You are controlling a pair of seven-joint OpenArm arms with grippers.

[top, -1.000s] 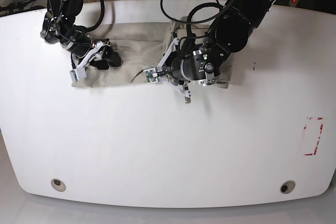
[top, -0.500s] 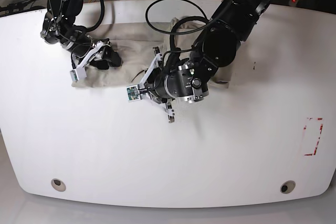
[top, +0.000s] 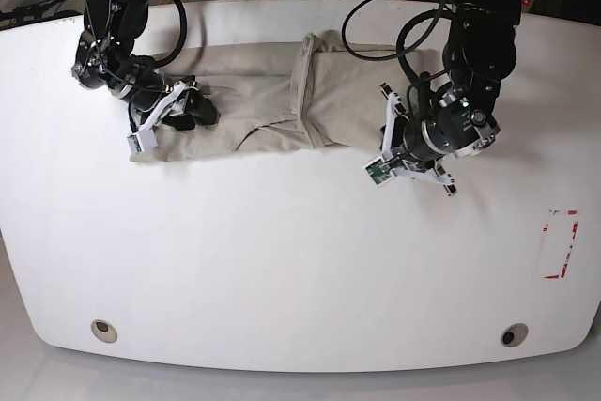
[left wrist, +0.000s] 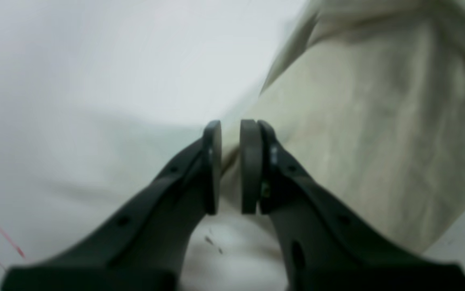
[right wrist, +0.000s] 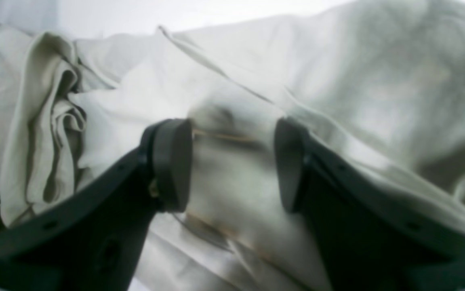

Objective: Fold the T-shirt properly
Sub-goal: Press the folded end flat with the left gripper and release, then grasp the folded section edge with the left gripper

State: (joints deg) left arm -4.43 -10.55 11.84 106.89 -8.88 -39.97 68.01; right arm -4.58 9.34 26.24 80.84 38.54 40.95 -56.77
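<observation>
T-shirt (top: 263, 100) lies in a long band along the far edge of the table (top: 282, 260), wrinkled. One end sits under the right gripper (right wrist: 232, 161), the other runs past the left gripper (left wrist: 230, 161).

What's changed: a second ago the left arm was parked over the shirt's middle. It then swung sideways along the band, and it is now at the shirt's end, on the base view's right. With the middle uncovered, a raised fold ridge (top: 302, 91) shows across the band, with one layer lapped over the other.

The right arm hasn't moved over that second. Its jaws are apart, hovering above the cloth and not closed on it. It looks like it's poised over that end.

Left jaws are almost together, with only a thin slit between the pads (left wrist: 250, 165). The left wrist view has the shirt edge running behind them and bare table to one side. I can't tell whether a hem is pinched, and the view is blurred.

Judgement: the left arm is repositioning for the next fold, probably bringing that end over toward the ridge. Task is mid-way; the band is still long and creased. Risk: if the left jaws have no cloth, the next pull does nothing.
</observation>
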